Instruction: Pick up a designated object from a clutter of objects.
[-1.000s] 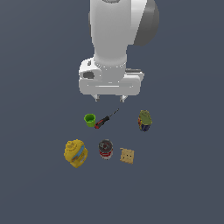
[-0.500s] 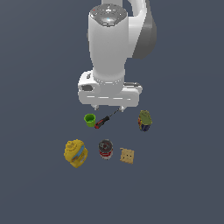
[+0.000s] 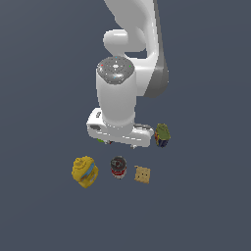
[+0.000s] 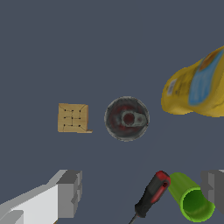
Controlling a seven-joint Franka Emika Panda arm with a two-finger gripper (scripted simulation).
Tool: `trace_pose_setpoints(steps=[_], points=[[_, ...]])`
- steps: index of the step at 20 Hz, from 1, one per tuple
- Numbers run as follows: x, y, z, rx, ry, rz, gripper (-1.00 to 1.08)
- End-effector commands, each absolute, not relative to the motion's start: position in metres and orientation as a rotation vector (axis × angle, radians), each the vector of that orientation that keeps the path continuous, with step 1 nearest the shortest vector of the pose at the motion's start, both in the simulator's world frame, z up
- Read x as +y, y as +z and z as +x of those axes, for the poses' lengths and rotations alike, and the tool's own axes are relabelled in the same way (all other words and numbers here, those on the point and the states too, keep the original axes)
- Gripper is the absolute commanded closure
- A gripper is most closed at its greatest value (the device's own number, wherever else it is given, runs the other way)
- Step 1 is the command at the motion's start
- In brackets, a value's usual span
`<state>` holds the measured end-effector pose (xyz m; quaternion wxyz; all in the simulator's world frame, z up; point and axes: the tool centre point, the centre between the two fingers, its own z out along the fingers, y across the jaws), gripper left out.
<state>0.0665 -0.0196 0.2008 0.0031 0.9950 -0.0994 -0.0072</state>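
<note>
Claw (image 4: 139,192) was wide open, holding nothing, hanging over the screwdriver (image 4: 151,194) and cup (image 4: 191,197), so I'd center it on the can (image 4: 127,118) before dropping straight down.

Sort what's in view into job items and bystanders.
Job: can, gripper.
Lying about: yellow container, cracker, screwdriver, green cup, pouch.

one red-and-white tin can (image 3: 118,167), one yellow container (image 3: 85,171), one tan cracker square (image 3: 142,174), one green-blue pouch (image 3: 162,135), one green cup (image 4: 191,197), one red-handled screwdriver (image 4: 151,194).
</note>
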Motion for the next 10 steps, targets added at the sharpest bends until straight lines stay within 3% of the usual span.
trace_pose_setpoints(steps=[1,10], points=[[-0.022,0.182,0.077,-0.366,-0.015,3.116,-0.92],[-0.028,0.136,0.097,-0.485,-0.003,3.103,-0.92]])
